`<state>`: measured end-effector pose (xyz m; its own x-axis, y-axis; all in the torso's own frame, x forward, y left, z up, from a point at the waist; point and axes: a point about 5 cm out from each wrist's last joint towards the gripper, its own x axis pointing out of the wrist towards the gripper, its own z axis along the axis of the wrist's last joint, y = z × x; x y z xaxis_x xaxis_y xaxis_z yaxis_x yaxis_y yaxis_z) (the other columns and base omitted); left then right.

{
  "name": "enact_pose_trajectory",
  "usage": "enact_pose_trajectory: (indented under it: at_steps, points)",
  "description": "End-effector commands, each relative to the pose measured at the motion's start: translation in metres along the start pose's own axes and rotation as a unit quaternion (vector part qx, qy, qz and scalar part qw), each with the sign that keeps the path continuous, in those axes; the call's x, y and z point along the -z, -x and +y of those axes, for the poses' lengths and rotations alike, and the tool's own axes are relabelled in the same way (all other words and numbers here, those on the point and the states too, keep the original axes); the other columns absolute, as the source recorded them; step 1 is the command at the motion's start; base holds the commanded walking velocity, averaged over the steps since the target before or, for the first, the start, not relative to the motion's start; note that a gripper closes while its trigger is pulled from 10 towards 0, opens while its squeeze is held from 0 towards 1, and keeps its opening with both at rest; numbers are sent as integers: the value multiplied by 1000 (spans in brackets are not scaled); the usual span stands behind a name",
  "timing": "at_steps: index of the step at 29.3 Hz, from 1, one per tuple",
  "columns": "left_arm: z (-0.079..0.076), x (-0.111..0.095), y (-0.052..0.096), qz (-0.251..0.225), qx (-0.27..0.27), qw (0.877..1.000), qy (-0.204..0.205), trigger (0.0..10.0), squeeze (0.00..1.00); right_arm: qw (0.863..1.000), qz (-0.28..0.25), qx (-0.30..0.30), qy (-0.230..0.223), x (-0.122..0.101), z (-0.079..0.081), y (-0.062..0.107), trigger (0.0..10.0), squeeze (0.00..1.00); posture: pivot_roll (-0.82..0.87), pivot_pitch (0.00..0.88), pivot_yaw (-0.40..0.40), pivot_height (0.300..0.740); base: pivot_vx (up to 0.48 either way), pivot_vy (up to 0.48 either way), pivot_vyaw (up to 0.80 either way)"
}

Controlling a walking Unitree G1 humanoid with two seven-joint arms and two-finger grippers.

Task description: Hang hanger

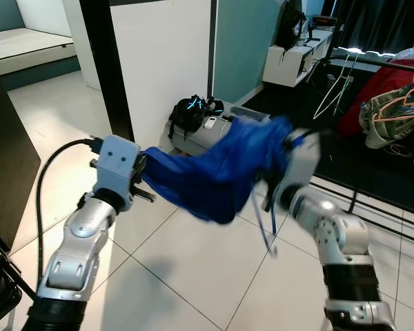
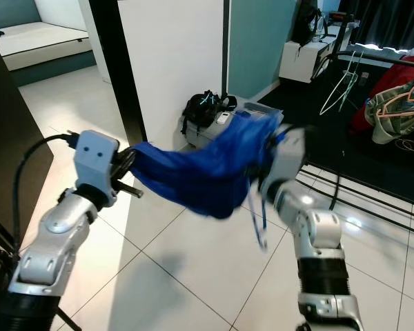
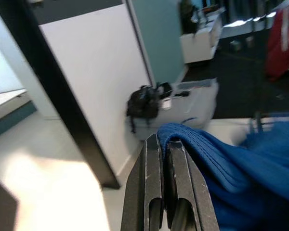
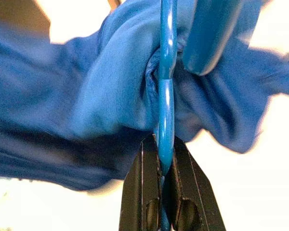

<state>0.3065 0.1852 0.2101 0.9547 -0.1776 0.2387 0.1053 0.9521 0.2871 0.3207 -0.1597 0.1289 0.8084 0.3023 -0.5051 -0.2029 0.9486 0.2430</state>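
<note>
A: So, where does the blue hanger (image 4: 166, 96) sit against the right claw (image 4: 167, 166)?

B: In the right wrist view its thin blue bar runs straight up out of the gap between the two black fingers (image 4: 144, 192), which are closed on it. Above the fingertips the bar runs on in front of bunched blue cloth (image 1: 221, 172).

A: And from the head views?

B: The right arm is raised in front of the robot, blurred, with its wrist buried in the right end of the cloth. A thin blue strand of the hanger (image 1: 265, 231) dangles below that wrist, over the white tiled floor (image 1: 193, 276).

A: What about the left claw (image 3: 164, 144)?

B: Its fingers are pressed together, and the left wrist view shows a folded edge of the blue cloth lying right at the fingertips and spilling off to one side. In the head views the cloth's left end meets the claw at the white wrist block. The fabric is pinched between the fingers.

A: So the cloth spans both arms?

B: Yes, it sags between them in mid-air, well above the floor.

A: Anything behind?

B: A white wall panel with a black edge (image 1: 114, 76), a black bag (image 1: 190, 114) resting on a grey box (image 1: 207, 138) at its foot, and off to the right a dark rail (image 1: 372, 61) with a white hanger (image 1: 334, 89) and a pink hanger (image 1: 407, 96) carrying clothes.
</note>
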Motion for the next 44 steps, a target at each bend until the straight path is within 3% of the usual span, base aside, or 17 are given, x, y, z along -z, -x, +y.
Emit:
enact_pose_trajectory:
  at_steps: [1, 10, 13, 16, 17, 22, 23, 24, 25, 26, 28, 29, 32, 36, 38, 44]
  points:
    - [15, 5, 4, 18, -16, 1000, -16, 10000, 0, 1000, 7, -10, 2, -1, -1, 3, 10000, 0, 22, 0, -21, 740, 0, 0, 0]
    - [29, 1, 8, 19, -16, 999, -31, 10000, 0, 1000, 7, 20, 3, -4, -14, 6, 10000, 0, 28, 0, -21, 740, 0, 0, 0]
    - [34, -4, 7, 12, -13, 999, -40, 10000, 0, 999, -16, 49, 7, -16, -25, 8, 10000, 0, 35, 0, -21, 740, 0, 0, 0]
    - [38, -11, 5, 4, -12, 998, -58, 10000, 0, 999, -9, 18, 37, -19, -19, 10, 10000, 0, 32, 0, -20, 740, 0, 0, 0]
    - [41, -13, 3, 2, -10, 997, -72, 10000, 0, 997, 7, -19, 71, -15, -11, 13, 10000, 0, 32, 0, -19, 740, 0, 0, 0]
    - [51, -14, 2, 5, -16, 994, -111, 10000, 0, 992, 21, -87, 88, -12, 0, 22, 10000, 0, 29, 0, -13, 740, 0, 0, 0]
    - [61, -15, 2, 9, -27, 991, -134, 10000, 0, 994, 2, -79, 79, -19, -6, 24, 10000, 0, 28, 0, -12, 740, 0, 0, 0]
    - [61, -15, 2, 9, -27, 991, -134, 10000, 0, 994, 2, -79, 79, -19, -6, 24, 10000, 0, 28, 0, -12, 740, 0, 0, 0]
    - [74, -16, 3, 13, -45, 986, -158, 10000, 0, 996, -36, -53, 67, -32, -18, 28, 10000, 0, 24, 0, -9, 740, 0, 0, 0]
    - [74, -16, 3, 13, -45, 986, -158, 10000, 0, 996, -36, -53, 67, -32, -18, 28, 10000, 0, 24, 0, -9, 740, 0, 0, 0]
    - [96, -22, 5, 15, -80, 978, -191, 10000, 0, 994, -105, -12, 25, -56, -39, 36, 10000, 0, 24, 0, -9, 740, 0, 0, 0]
    - [96, -22, 5, 15, -80, 978, -191, 10000, 0, 994, -105, -12, 25, -56, -39, 36, 10000, 0, 24, 0, -9, 740, 0, 0, 0]
    - [117, -40, 6, -10, -117, 970, -212, 10000, 0, 981, -191, 45, 3, -83, -60, 49, 10000, 0, 20, 0, -8, 740, 0, 0, 0]
    - [120, -57, 4, -46, -120, 962, -240, 10000, 0, 973, -213, 86, 4, -87, -69, 52, 10000, 0, 25, 0, -11, 740, 0, 0, 0]
    - [120, -67, 2, -60, -117, 956, -262, 10000, 0, 975, -209, 76, -7, -85, -66, 50, 10000, 0, 25, 0, -9, 740, 0, 0, 0]
    - [122, -74, 1, -73, -120, 953, -270, 10000, 0, 976, -207, 57, -25, -84, -61, 48, 10000, 0, 29, 0, -9, 740, 0, 0, 0]
